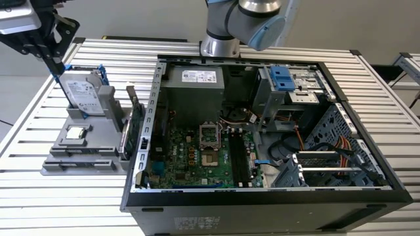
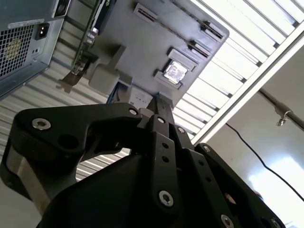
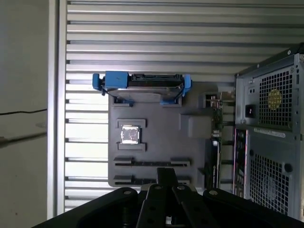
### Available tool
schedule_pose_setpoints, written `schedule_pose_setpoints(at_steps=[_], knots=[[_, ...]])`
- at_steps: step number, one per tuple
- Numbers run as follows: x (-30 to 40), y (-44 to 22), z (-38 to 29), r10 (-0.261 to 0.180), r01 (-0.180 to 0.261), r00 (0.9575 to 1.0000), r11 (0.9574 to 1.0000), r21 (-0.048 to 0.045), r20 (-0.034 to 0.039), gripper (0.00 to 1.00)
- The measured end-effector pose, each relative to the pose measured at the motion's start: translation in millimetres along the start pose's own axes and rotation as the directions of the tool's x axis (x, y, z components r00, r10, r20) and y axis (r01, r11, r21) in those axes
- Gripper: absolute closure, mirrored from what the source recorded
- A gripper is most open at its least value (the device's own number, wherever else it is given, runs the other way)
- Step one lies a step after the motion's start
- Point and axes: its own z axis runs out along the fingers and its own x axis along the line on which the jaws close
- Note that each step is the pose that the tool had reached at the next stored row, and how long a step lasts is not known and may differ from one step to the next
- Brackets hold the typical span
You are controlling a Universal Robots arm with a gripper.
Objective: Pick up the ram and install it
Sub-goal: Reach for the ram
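My gripper (image 1: 59, 72) hangs high above the grey holder (image 1: 98, 164) at the exterior view's left. Its fingers are pressed together, and I see nothing between them. In both wrist views the closed fingertips (image 3: 166, 172) (image 2: 159, 100) point down at the holder (image 3: 156, 142) (image 2: 137, 42). Two long narrow slots (image 3: 152, 162) cross the holder's end below the fingertips. A thin dark line runs along each, and I cannot tell whether either is the ram. The motherboard's memory slots (image 1: 239, 160) lie inside the open computer case (image 1: 147, 147).
On the holder stand a hard drive (image 1: 85, 96) in a blue bracket, a small square processor chip (image 1: 76, 132) and a green expansion card (image 1: 135, 130) on edge beside the case wall. The case's perforated rear panel (image 3: 270, 142) rises close to the holder. The slatted table (image 1: 66, 196) surrounds everything.
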Motion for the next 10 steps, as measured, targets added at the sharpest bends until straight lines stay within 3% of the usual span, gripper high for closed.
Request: schedule_pose_setpoints(at_steps=[10], knots=[[0.0, -7.1, -0.3, 0.0, 0.0, 1.0, 1.0, 0.0, 0.0, 1.0]])
